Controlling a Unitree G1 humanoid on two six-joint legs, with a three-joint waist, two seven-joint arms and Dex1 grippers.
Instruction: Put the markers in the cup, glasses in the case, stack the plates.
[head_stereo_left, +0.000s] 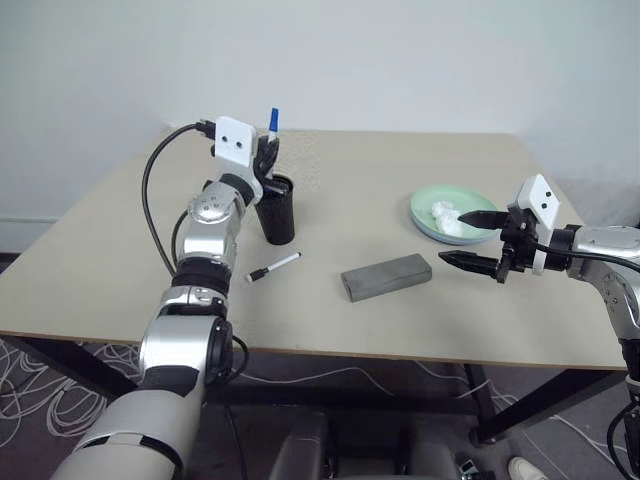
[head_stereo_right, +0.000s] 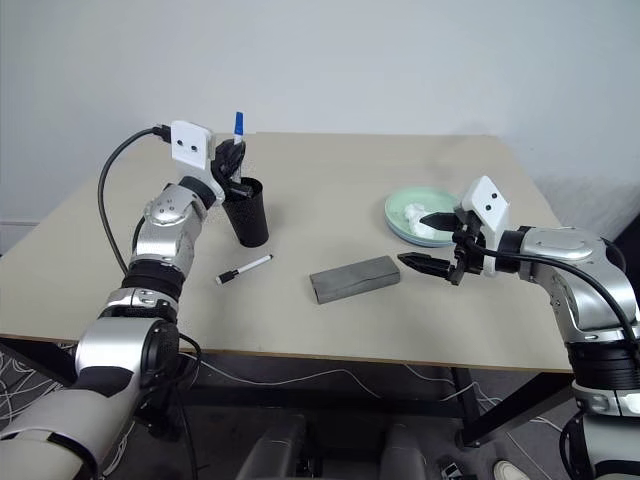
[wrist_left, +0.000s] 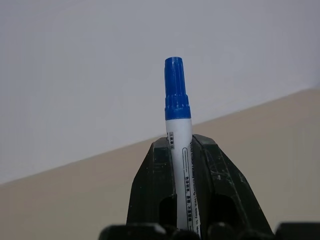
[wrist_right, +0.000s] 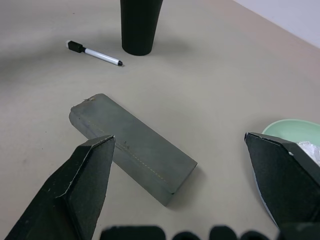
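blue marker clamped above the cup, right fingers spread beside the case

we see our left gripper (head_stereo_left: 264, 152) closed on the blue-capped marker (wrist_left: 178, 130), gripping its white barrel so the cap stands upright above the fingers. the black cup (head_stereo_left: 276, 209) stands just below the gripper, at its 6 o'clock in the head view, close under the fingers; whether the marker's lower end is inside the rim we cannot tell.

our right gripper (head_stereo_left: 472, 240) hangs over the table (head_stereo_left: 360, 170) with its two fingers wide apart and nothing between them. the grey case (head_stereo_left: 386, 276), lid shut, lies flat at its 8 o'clock, near but apart from the lower fingertip. the mint green plate (head_stereo_left: 428, 200) sits at its 11 o'clock, just beside the upper fingertip, with a crumpled white tissue (head_stereo_left: 446, 218) lying in it.

the black-capped marker (head_stereo_left: 273, 267) lies flat on the table between cup and case, at the cup's 6 o'clock.

counted: two markers, one cup, one case, two plate rims that we can make out, mint green on blue, one tissue.
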